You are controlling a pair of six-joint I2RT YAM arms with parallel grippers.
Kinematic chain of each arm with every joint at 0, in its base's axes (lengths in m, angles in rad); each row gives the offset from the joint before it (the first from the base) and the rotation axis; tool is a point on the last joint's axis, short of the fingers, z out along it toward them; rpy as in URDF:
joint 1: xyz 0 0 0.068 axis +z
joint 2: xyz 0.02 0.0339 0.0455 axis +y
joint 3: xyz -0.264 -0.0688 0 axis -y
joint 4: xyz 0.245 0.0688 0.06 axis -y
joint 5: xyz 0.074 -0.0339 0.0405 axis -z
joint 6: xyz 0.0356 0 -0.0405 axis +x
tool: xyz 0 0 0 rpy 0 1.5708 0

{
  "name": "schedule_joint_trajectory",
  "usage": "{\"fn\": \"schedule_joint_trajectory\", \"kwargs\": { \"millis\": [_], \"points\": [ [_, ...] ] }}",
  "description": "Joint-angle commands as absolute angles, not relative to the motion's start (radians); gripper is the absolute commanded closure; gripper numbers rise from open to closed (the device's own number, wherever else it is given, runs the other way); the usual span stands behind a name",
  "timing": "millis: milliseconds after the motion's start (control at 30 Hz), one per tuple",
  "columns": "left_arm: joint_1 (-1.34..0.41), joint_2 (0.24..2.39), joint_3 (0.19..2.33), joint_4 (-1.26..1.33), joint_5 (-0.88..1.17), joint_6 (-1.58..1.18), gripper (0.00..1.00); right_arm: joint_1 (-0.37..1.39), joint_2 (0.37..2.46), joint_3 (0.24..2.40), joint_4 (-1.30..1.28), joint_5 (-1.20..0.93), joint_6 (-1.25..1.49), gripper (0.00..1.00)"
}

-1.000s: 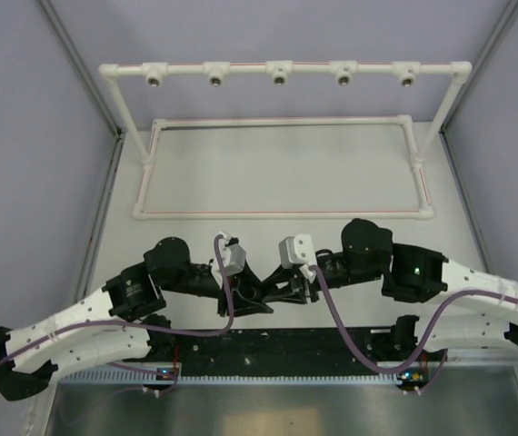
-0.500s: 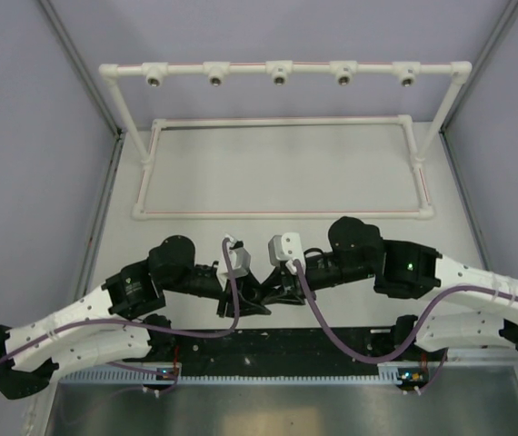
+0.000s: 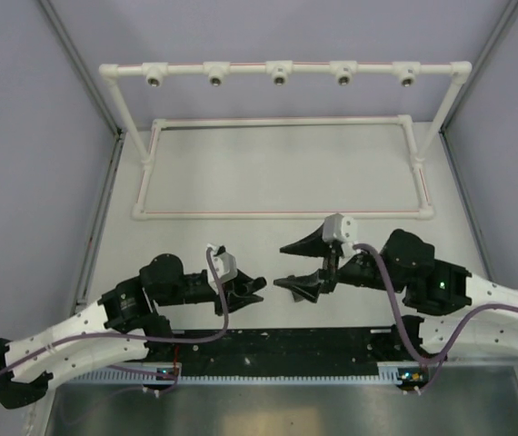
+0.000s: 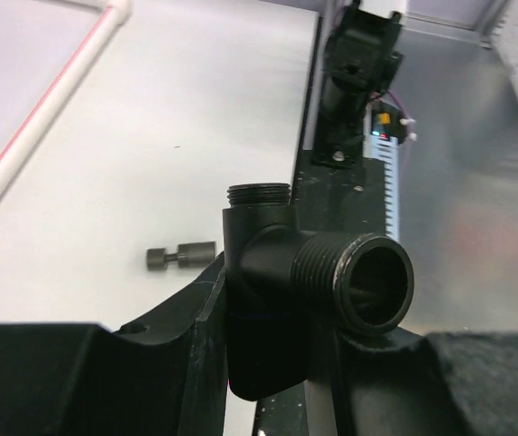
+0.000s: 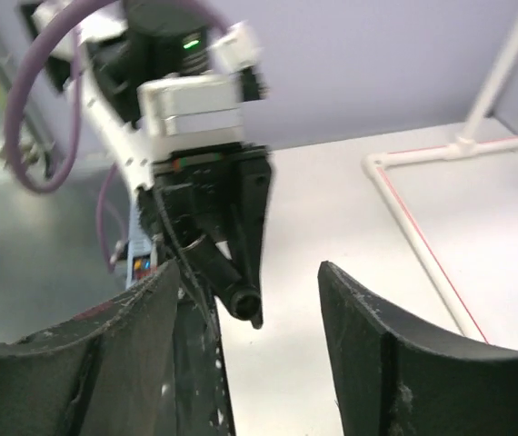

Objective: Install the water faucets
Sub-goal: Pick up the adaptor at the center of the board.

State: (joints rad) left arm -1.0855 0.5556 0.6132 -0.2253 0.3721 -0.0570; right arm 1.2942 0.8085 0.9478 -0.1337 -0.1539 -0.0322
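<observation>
We see a black faucet [image 4: 263, 272], a white pipe frame [image 3: 282, 214] with thin red stripes, purple cables [image 5: 18, 127], lilac walls [image 3: 23, 136].

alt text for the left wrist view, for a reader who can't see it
The left gripper is shut on a black threaded faucet fitting, held over the white table. A small dark piece lies on the table beyond it, and the right arm shows at top.
</observation>
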Motion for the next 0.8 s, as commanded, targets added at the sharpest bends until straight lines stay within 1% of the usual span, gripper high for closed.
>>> {"fn": "schedule_joint_trajectory", "kwargs": {
  "millis": [0, 67, 100, 167, 267, 367, 433, 467, 600, 767],
  "points": [
    [-1.088, 0.457, 0.577, -0.153, 0.146, -0.066, 1.00, 1.299, 0.782, 0.931, -0.051, 0.252, 0.187, 0.44],
    [-1.088, 0.414, 0.565, -0.181, 0.053, -0.089, 1.00, 1.287, 0.843, 1.004, -0.232, 0.391, 0.267, 0.50],
    [-1.088, 0.391, 0.558, -0.190, 0.014, -0.107, 1.00, 1.270, 0.888, 1.046, -0.336, 0.422, 0.323, 0.51],
    [-1.088, 0.338, 0.548, -0.199, -0.079, -0.130, 1.00, 1.215, 0.966, 1.098, -0.501, 0.378, 0.411, 0.52],
    [-1.088, 0.244, 0.525, -0.204, -0.185, -0.156, 1.00, 1.113, 1.075, 1.086, -0.595, 0.253, 0.518, 0.53],
    [-1.088, 0.177, 0.528, -0.247, -0.261, -0.169, 1.00, 1.034, 1.156, 0.990, -0.568, 0.167, 0.578, 0.56],
    [-1.088, 0.144, 0.538, -0.284, -0.296, -0.173, 1.00, 1.023, 1.225, 0.941, -0.557, 0.185, 0.578, 0.57],
    [-1.088, 0.135, 0.543, -0.291, -0.296, -0.170, 1.00, 1.020, 1.265, 0.928, -0.557, 0.190, 0.581, 0.56],
    [-1.088, 0.118, 0.552, -0.298, -0.285, -0.169, 1.00, 1.011, 1.400, 0.907, -0.522, 0.184, 0.591, 0.47],
    [-1.088, 0.133, 0.552, -0.281, -0.264, -0.163, 1.00, 1.002, 1.486, 0.882, -0.445, 0.127, 0.629, 0.46]
  ]
}}
